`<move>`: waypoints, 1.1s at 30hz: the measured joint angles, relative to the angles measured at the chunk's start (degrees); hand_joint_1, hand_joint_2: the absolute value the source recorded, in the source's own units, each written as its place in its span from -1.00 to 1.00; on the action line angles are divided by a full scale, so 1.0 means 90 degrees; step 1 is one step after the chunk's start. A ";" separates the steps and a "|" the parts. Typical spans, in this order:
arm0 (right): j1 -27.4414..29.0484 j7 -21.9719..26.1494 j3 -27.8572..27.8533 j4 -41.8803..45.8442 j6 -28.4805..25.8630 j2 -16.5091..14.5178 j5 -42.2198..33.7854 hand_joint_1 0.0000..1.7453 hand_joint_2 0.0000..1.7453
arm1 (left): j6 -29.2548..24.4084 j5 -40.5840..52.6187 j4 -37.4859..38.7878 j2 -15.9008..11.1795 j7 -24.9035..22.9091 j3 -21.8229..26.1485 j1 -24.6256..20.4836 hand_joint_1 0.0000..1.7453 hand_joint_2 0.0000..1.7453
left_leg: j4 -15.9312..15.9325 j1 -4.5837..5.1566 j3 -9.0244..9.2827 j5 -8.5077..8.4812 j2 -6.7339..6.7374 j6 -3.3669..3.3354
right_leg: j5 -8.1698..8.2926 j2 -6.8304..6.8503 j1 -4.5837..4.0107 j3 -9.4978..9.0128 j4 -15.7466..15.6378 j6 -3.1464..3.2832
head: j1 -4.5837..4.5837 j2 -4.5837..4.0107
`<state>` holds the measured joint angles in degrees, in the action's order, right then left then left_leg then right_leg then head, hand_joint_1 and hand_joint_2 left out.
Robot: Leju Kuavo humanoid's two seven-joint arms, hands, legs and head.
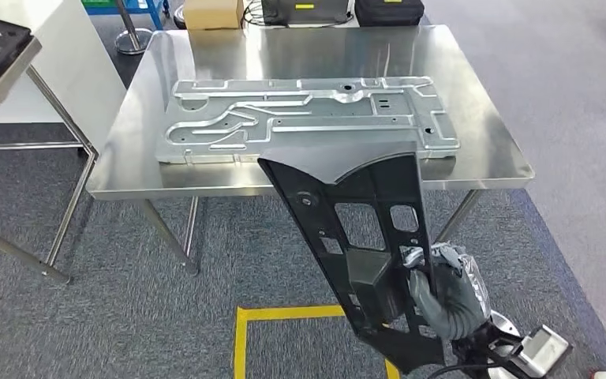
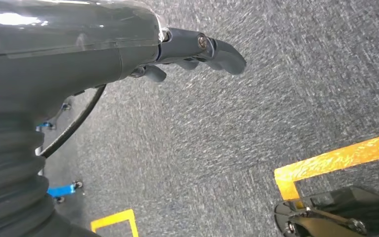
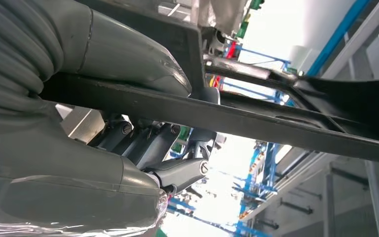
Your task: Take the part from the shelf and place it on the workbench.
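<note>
The right robot hand (image 1: 440,294) grasps the black part (image 1: 360,237) about midway along its right long edge, thumb and fingers clamped across a narrow rail of the frame, as the right wrist view confirms (image 3: 143,148). The part is held clear of the floor, tilted, with its upper end overlapping the near edge of the steel surface (image 1: 489,134) in the head view; whether that end touches the edge or sits above it cannot be determined. The left robot hand (image 2: 197,52) hangs over the carpet, holding nothing, fingers loosely curled but apart. A large metal plate (image 1: 308,118) already occupies the middle of the surface, leaving bare strips along the near edge and sides. Principal risks, as a judgement: the grasp is at the part's side edge, so the free side may swing or twist in the fingers and slip; the leading end may strike the surface edge if not raised enough; the part may land on the metal plate, or overhang the near edge and tip off on release.
</note>
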<state>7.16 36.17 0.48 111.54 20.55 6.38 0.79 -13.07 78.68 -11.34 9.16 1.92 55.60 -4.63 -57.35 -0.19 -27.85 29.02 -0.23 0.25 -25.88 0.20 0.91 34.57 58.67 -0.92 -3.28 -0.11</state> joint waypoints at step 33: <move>-0.1192 -0.0906 -0.0019 -0.0058 0.0126 -0.0005 -0.0144 1.00 1.00 | 0.0041 0.0108 0.0000 -0.0029 -0.0016 -0.0010 -0.0027 -1.00 1.00 | -0.0306 -0.0067 -0.0174 0.0031 0.0015 0.0119 | 0.0074 -0.0098 0.0122 0.0049 0.0051 0.0044 | -0.0001 0.0000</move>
<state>-3.57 28.02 0.30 111.02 21.68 6.34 -0.50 -12.69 79.66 -11.34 8.90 1.78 55.52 -4.87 -60.10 -0.79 -29.42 29.30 -0.09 1.32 -25.21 -0.68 2.01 35.01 59.14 -0.52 -3.29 -0.11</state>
